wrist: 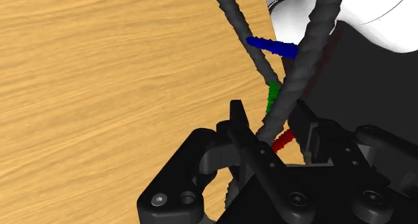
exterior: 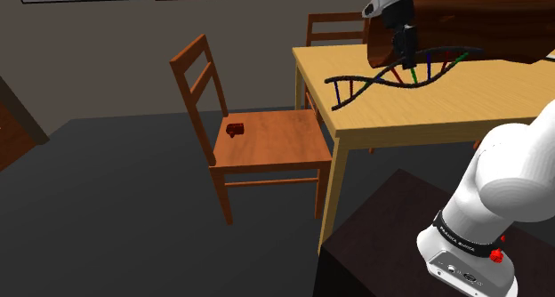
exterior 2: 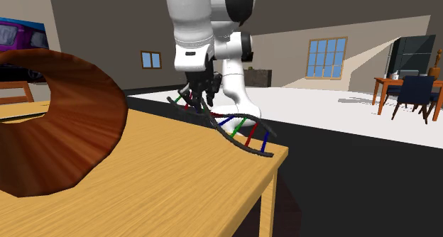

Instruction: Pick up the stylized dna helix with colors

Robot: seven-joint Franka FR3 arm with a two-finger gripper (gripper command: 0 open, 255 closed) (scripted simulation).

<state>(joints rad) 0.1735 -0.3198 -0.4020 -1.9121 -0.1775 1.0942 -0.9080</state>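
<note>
The DNA helix [exterior: 374, 82] has two dark twisted strands joined by red, blue and green rungs. It lies along the light wooden table's [exterior: 427, 117] edge nearest the stand. In the second exterior view the helix [exterior 2: 241, 133] slopes, its low end near the table's corner [exterior 2: 273, 157]. My black gripper [exterior: 407, 62] comes down on its middle, next to a big brown object. In the wrist view the gripper [wrist: 270, 119] is still open, its fingers apart on either side of the helix's strand, a red rung just beside them.
A large curved brown wooden object [exterior: 471, 28] sits on the table right behind the gripper, looming in the second exterior view [exterior 2: 64, 122]. A wooden chair [exterior: 258, 140] with a small brown item [exterior: 235, 129] on its seat stands off the table's end. The dark stand [exterior: 382, 242] is below.
</note>
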